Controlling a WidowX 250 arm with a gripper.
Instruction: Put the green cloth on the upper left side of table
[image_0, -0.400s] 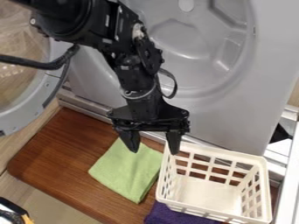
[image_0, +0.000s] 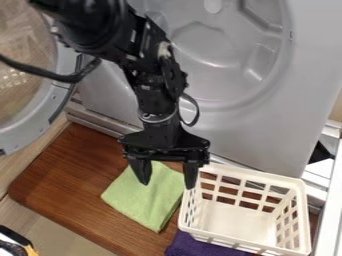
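The black two-finger gripper (image_0: 167, 185) hung pointing down over the far part of the soft green cloth (image_0: 141, 201), its two fingers spread wide. One finger showed against the cloth, the other beside the far left corner of the white plastic lattice basket (image_0: 248, 174); whether either finger touched anything, I could not tell. The cloth lay folded, roughly square, around the middle of the reddish-brown wooden table (image_0: 63, 172), just left of the basket. The basket stood upright and open-topped toward the near right. A dark purple cloth (image_0: 199, 247) lay at the near edge, partly hidden by the basket. Beyond the table rose a large grey appliance panel (image_0: 227, 132), with a round, pale-rimmed door (image_0: 30, 124) at the far left.
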